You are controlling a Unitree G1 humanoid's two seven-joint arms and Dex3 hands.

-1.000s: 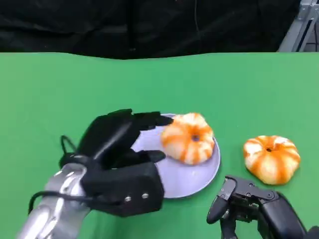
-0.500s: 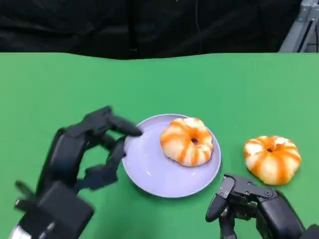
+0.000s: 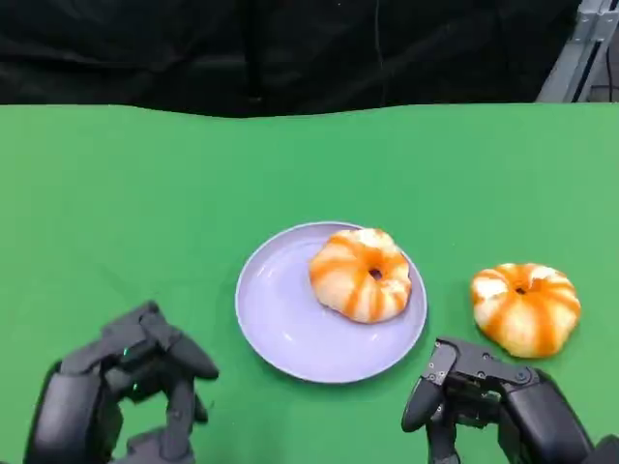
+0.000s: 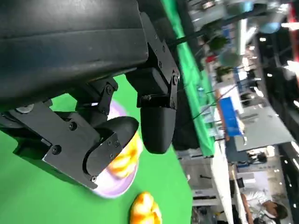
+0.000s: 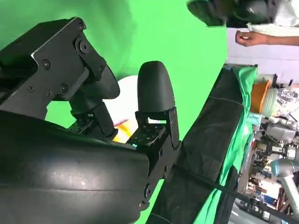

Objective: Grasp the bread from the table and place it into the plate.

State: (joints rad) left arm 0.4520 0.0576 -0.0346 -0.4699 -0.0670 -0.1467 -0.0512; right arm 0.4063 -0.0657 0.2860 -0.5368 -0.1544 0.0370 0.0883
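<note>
One bread (image 3: 361, 274) is seen in plate (image 3: 290, 324), 2nd bread (image 3: 526, 307) on surface (image 3: 145, 193) just fwd-right of right hand (image 3: 479, 391), the nearer one; both hands, incl. left hand (image 3: 121, 387), empty w/ fingers apart.

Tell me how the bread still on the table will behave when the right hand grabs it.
The bread on the table looks puffy and rounded, so probably light and squashable under the right hand. Its domed shape and seemingly flat base suggest it will slide, not roll. The glazed stripes may be slightly slick.
</note>
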